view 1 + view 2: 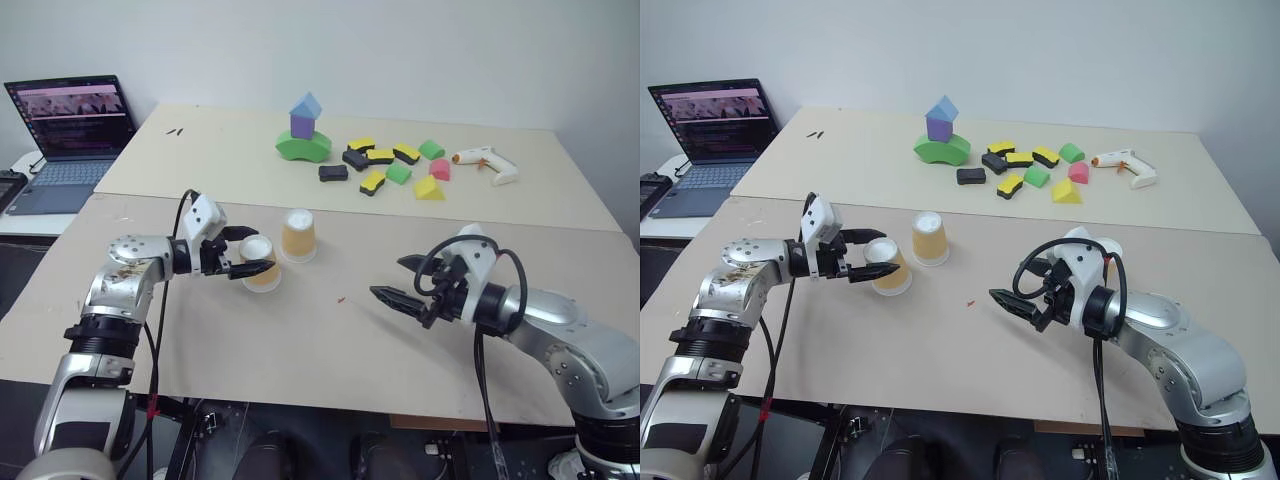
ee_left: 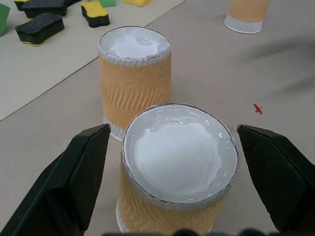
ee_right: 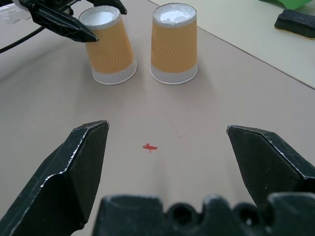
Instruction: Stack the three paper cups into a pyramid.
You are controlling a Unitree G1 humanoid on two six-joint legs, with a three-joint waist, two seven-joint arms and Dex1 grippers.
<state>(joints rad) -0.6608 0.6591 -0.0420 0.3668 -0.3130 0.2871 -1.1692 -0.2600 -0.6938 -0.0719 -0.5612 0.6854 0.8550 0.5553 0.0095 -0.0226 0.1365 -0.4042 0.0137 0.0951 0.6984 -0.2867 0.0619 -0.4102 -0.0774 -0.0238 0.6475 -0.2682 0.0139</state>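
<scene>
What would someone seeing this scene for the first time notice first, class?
Probably the left claw, open, with its fingers on either side of an upside-down paper cup near the table's middle, and a second cup standing just beyond. Next, the right claw hangs open over bare tabletop to the right. At the back, a green, purple and blue block tower stands beside scattered foam blocks, with a laptop far left.

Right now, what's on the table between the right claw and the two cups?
Just bare table with a tiny red mark, seen from the right wrist, between the right gripper and the two cups.
</scene>
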